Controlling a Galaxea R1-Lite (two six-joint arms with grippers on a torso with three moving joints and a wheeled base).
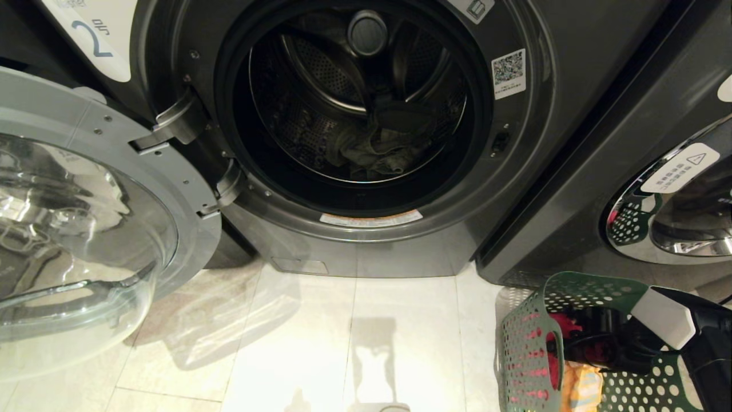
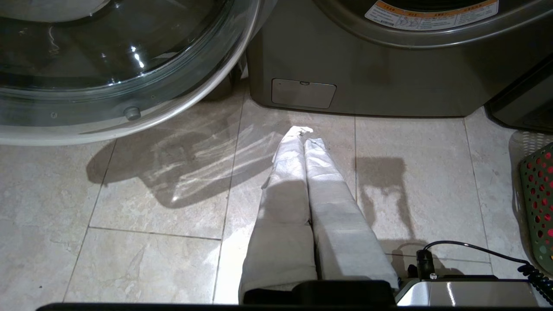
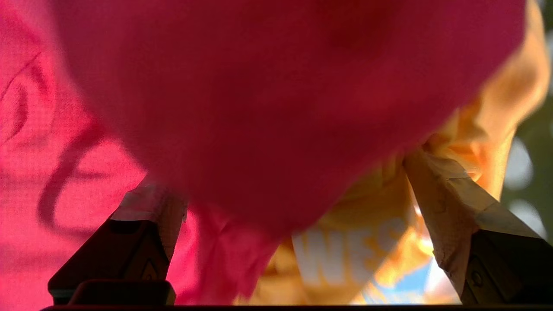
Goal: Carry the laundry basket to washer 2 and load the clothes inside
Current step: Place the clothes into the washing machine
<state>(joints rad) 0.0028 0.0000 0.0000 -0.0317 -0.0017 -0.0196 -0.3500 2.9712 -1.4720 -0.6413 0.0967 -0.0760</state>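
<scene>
We are positioned low in front of washer 2 [image 1: 354, 114], whose door [image 1: 86, 229] is swung fully aside at 9 o'clock so the drum mouth at 12 o'clock is unobstructed for loading. A dull-coloured garment [image 1: 374, 151] already lies at the bottom of the drum.

The laundry basket [image 1: 526, 343] stands on the floor at 4 o'clock, just beside the machine's front corner; we judge this placement keeps each transfer from basket to drum short. The clothes [image 1: 580, 383] remaining inside it show red and orange-yellow through the perforations.

Our right gripper [image 3: 285, 207] is lowered into the basket with its fingers [image 3: 449, 203] spread wide, one on each side of a fold of red fabric [image 3: 259, 99], the orange-yellow garment [image 3: 358, 242] just behind. Nothing is clamped yet; the spread is set to take a thick bunch of cloth on closing.

Our left gripper [image 2: 302, 142] is clenched on nothing, its cloth-wrapped fingers pressed together and pointing toward the machine's base, clear of the working path.
</scene>
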